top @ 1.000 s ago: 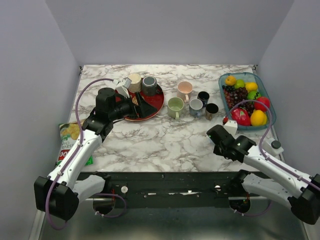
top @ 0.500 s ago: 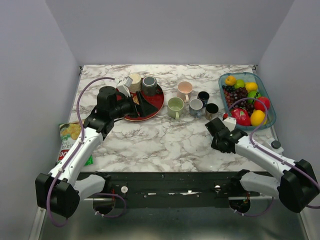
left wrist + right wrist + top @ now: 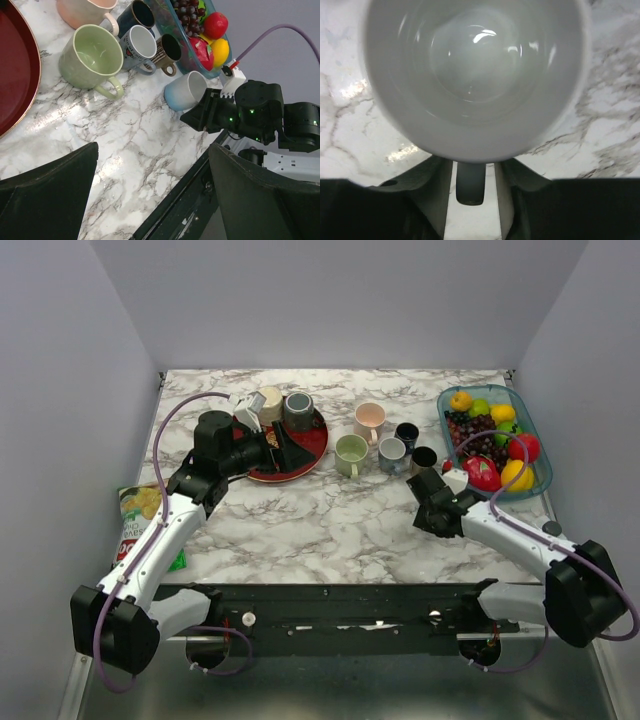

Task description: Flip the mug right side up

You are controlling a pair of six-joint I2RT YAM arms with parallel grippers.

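The right arm reaches in low from the near right corner, elbow down by the table edge, wrist turned toward the row of mugs; the right gripper point(image 3: 202, 110) sits at the handle of the pale blue mug point(image 3: 182, 91), its fingers point(image 3: 437, 197) parted on either side of that handle with a sliver of marble showing at each side; the mug appears to stand mouth up on the marble, just beside the brown mug point(image 3: 169, 49) at the end of the row; the left arm bends up and forward from the near left, the left gripper point(image 3: 280, 450) spread wide above the red tray point(image 3: 312, 440), holding nothing; the table point(image 3: 330, 520) is white marble with grey veins; a blue basket point(image 3: 527, 420) of fruit stands at the far right; a chip packet point(image 3: 135, 515) lies off the left edge; plain grey walls close in three sides.
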